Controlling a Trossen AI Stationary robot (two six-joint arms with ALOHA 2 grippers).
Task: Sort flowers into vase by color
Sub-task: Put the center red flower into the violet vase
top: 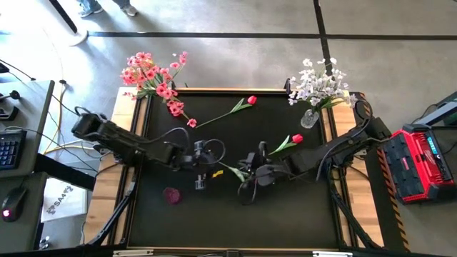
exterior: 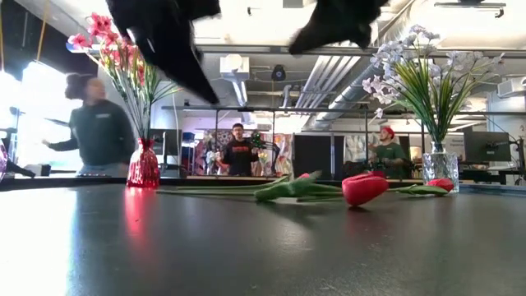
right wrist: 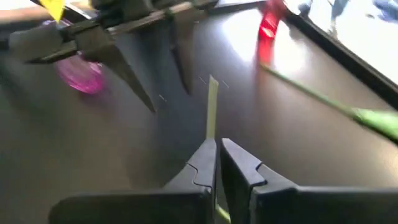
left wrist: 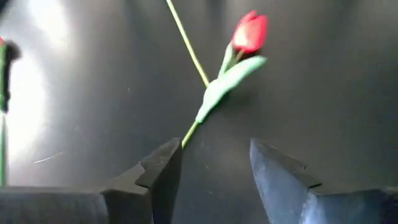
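One red tulip [top: 251, 101] lies on the black mat at the far middle. A second red tulip [top: 296, 139] lies beside my right arm; the tulip in the left wrist view is a third one, on the mat below my right gripper. My right gripper [top: 248, 175] is at mid-table, shut on nothing, above a thin pale green stem [right wrist: 211, 106]. Facing it, my left gripper [left wrist: 211, 152] hangs open above the mat and touches nothing. Pink flowers stand in a red vase [top: 153, 75] at the far left. White flowers stand in a clear vase [top: 310, 118] at the far right. My right gripper holds nothing between its two shut fingers. The stem lies on the mat below the fingers, and its free end [right wrist: 212, 81] shows past the fingertips. The gripper itself hides the blossom end.
A small magenta object [top: 171, 194] lies on the mat near my left gripper. The mat has a wooden rim [top: 121, 171]. Beyond the table, people [exterior: 99, 131] move about in the room. A red toolbox [top: 418, 160] stands to the table's right.
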